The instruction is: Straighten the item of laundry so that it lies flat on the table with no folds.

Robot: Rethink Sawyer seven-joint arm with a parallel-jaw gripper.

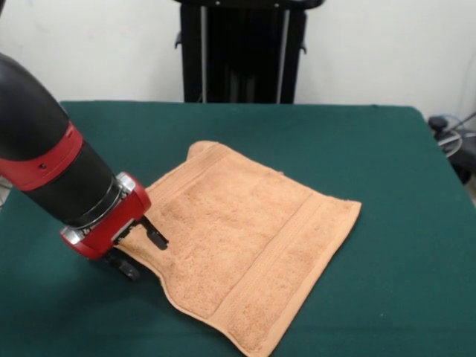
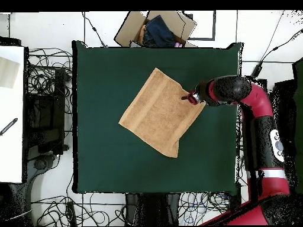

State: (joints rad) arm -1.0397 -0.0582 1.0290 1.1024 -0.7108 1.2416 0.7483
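**Front view: gripper at the towel's edge**

Front view, nearest first: the towel point(image 1: 249, 249) lies spread on the green table point(image 1: 401, 223), set at an angle so that one corner points toward the camera and hangs close to the table's near edge. Band stripes run close to two opposite sides. The cloth looks mostly flat; its far corner, by the upper stripe, is slightly rolled or bunched.

At the towel's left edge sits the gripper point(image 1: 141, 253), carried by the red and black arm point(image 1: 44, 160) that slants down from the upper left. Its two dark fingers point(image 1: 155, 233) stand apart, one over the cloth's border and one lower, beside it on the felt; whether they pinch the edge I cannot tell.

Overhead, the towel point(image 2: 161, 112) lies near the table's point(image 2: 106, 159) middle, with the gripper point(image 2: 188, 97) touching one side of it. Beyond the table's far edge stands an open cardboard box point(image 2: 155, 28) with dark cloth inside. Cables point(image 2: 47, 77) litter the floor around.
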